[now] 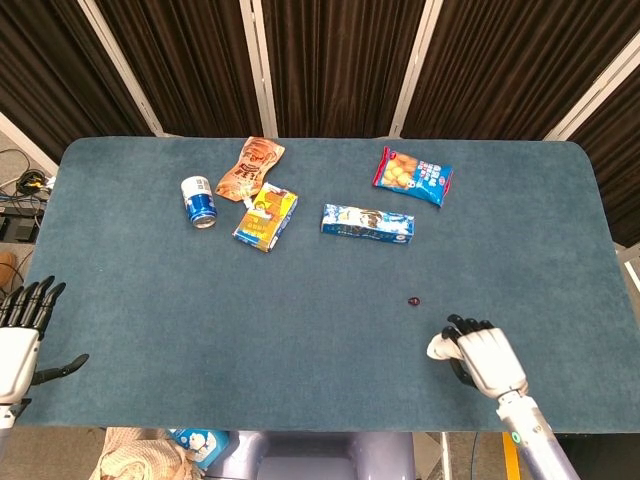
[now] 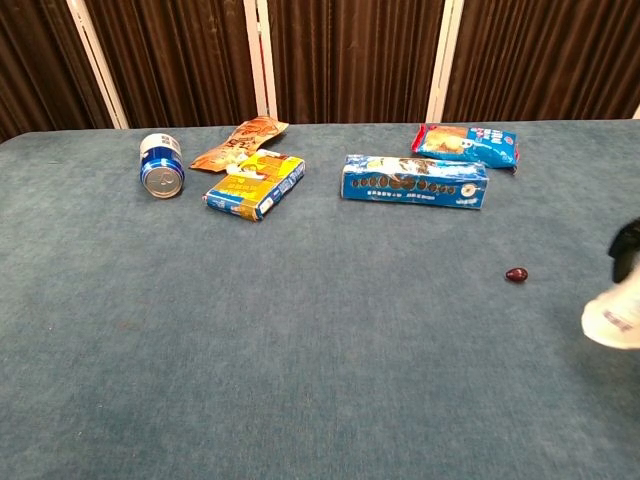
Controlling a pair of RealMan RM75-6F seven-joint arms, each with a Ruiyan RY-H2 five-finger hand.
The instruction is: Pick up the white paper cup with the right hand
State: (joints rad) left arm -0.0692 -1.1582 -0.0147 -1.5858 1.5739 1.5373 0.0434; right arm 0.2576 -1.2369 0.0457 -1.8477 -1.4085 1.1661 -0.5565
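The white paper cup [image 1: 437,346] is in my right hand [image 1: 485,360], near the table's front right. The fingers wrap around it and only its end pokes out to the left of the hand. In the chest view the cup [image 2: 611,320] shows at the right edge, above the table surface, with the dark fingers of my right hand [image 2: 628,240] over it. My left hand [image 1: 20,338] is off the table's front left corner, holding nothing, its fingers spread.
At the back of the blue table [image 1: 300,330] lie a blue can [image 1: 199,201], a brown snack bag [image 1: 251,167], a yellow box [image 1: 266,216], a long blue box [image 1: 367,223] and a blue snack bag [image 1: 413,176]. A small dark red object [image 1: 414,300] lies just beyond my right hand.
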